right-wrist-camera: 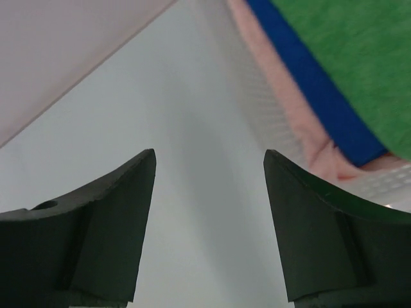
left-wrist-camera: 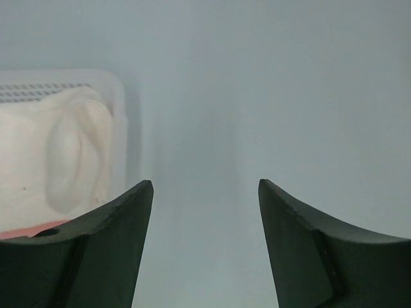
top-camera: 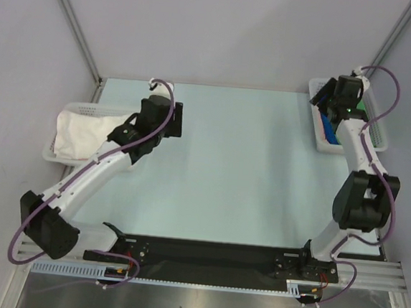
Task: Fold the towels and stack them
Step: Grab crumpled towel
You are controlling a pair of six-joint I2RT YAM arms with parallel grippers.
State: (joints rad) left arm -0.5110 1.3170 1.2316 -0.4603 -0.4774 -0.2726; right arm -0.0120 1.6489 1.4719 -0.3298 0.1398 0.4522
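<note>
Left gripper (left-wrist-camera: 205,247) is hovering over the table (top-camera: 247,172) with its jaws standing wide apart and nothing between them. It is pointing away from the left basket (top-camera: 80,107) and touching neither the basket nor the cloth inside it. The right gripper (right-wrist-camera: 209,231) is also spreading its jaws wide and gripping nothing. It is hanging at the far right corner, just beside the left wall of the right basket (top-camera: 326,146).

The pale table is running between the two arms, with one white perforated basket sitting at its left edge and the other at its far right.

The white towel (top-camera: 85,133) is lying bunched in the left basket, bulging above the rim and spilling toward the near side. In the right basket, the green towel (right-wrist-camera: 347,51) is lying uppermost. The blue towel (right-wrist-camera: 308,77) is showing as a band along the green towel's edge. The pink towel (right-wrist-camera: 289,115) is showing as a paler band between the blue towel and the basket wall.

A thin salmon sliver (left-wrist-camera: 26,230) is peeking out below the white towel in the left wrist view, too little of it showing to identify.
</note>
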